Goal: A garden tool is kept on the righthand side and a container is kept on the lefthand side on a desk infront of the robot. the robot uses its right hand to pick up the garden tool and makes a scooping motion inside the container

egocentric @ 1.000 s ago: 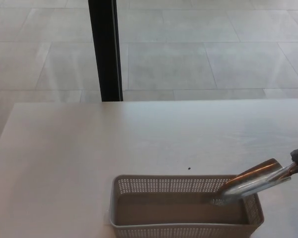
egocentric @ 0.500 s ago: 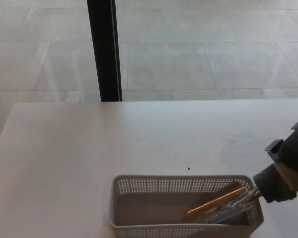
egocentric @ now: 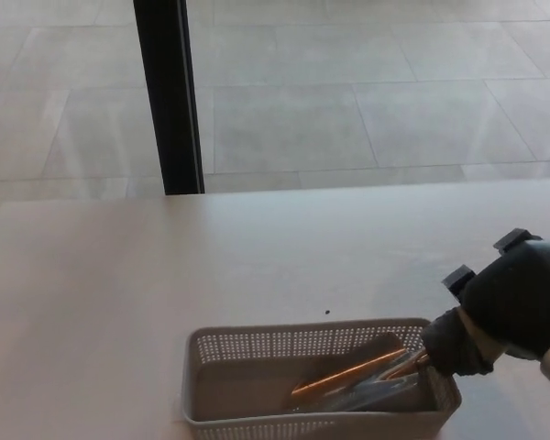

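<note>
Since a moment ago, my right hand (egocentric: pixel 495 316), gripping the trowel (egocentric: pixel 353 383), pushed it deeper along the basket (egocentric: pixel 257 344) floor, leftward room remaining.

A pale desk (egocentric: pixel 165 275) fills the lower frame with a tiny dark speck (egocentric: pixel 327 312) near centre, while a black post (egocentric: pixel 169 96) rises upper left against grey floor tiles (egocentric: pixel 394 92).

My right hand (egocentric: pixel 495 316) holds the trowel (egocentric: pixel 353 380), its blade lying low inside the basket (egocentric: pixel 257 344) on the surface (egocentric: pixel 119 275).
</note>
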Available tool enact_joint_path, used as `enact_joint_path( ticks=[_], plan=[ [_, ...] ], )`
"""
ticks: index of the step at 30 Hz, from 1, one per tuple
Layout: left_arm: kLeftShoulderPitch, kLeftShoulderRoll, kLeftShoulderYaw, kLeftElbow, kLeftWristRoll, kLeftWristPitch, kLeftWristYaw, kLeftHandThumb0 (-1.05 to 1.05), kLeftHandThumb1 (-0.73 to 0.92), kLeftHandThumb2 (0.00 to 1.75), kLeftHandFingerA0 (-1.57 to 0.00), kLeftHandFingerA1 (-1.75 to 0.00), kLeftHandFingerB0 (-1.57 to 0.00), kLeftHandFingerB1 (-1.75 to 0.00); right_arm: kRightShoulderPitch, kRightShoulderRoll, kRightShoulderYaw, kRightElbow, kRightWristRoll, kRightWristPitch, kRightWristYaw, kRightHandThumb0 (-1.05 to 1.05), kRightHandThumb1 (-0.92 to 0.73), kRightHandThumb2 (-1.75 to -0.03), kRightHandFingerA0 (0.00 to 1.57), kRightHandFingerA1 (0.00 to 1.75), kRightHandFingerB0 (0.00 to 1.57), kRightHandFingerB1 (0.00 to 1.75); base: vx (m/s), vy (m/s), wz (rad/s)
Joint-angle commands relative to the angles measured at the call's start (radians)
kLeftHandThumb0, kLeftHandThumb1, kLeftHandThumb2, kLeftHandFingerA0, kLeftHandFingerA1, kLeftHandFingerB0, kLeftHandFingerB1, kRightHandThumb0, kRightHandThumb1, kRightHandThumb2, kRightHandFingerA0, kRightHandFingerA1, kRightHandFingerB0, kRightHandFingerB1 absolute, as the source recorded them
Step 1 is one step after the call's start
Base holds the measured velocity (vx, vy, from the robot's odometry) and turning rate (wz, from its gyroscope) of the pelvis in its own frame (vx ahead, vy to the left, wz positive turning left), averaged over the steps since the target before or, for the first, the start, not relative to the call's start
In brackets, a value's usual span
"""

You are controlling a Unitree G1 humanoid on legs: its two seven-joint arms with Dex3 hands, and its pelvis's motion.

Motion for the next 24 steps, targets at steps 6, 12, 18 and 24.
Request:
enact_joint_path(
  ticks=[6, 12, 18, 24],
  plan=[
    [0.019, 0.008, 0.001, -0.011, -0.01, -0.03, -0.02, -0.58, 0.66, 0.59, -0.64, -0.69, -0.59, -0.48, 0.053, 0.274, 0.139, 0.039, -0.063, 0.141, 0.039, -0.46, -0.8, -0.75, 0.93, 1.75, 0.71, 1.55, 0.0, 0.0, 0.0],
    [0.012, 0.004, 0.004, 0.003, -0.008, -0.016, -0.004, -0.57, 0.65, 0.59, -0.65, -0.61, -0.59, -0.45, 0.085, 0.343, 0.16, 0.055, -0.021, 0.158, 0.009, -0.39, -0.75, -0.85, 1.0, 1.75, 0.81, 1.24, 0.0, 0.0, 0.0],
    [0.007, 0.01, 0.008, -0.001, -0.012, -0.016, -0.008, -0.59, 0.63, 0.59, -0.69, -0.75, -0.6, -0.47, 0.103, 0.336, 0.153, 0.022, 0.018, 0.146, 0.003, -0.38, -0.65, -0.89, 0.95, 1.75, 0.78, 1.36, 0.0, 0.0, 0.0],
    [-0.001, 0.01, -0.005, 0.011, 0.004, -0.011, 0.008, -0.58, 0.64, 0.59, -0.66, -0.64, -0.62, -0.46, 0.118, 0.352, 0.071, -0.041, 0.209, 0.121, 0.056, -0.37, -0.64, -0.84, 0.94, 1.75, 0.81, 0.99, 0.0, 0.0, 0.0]
  ],
)
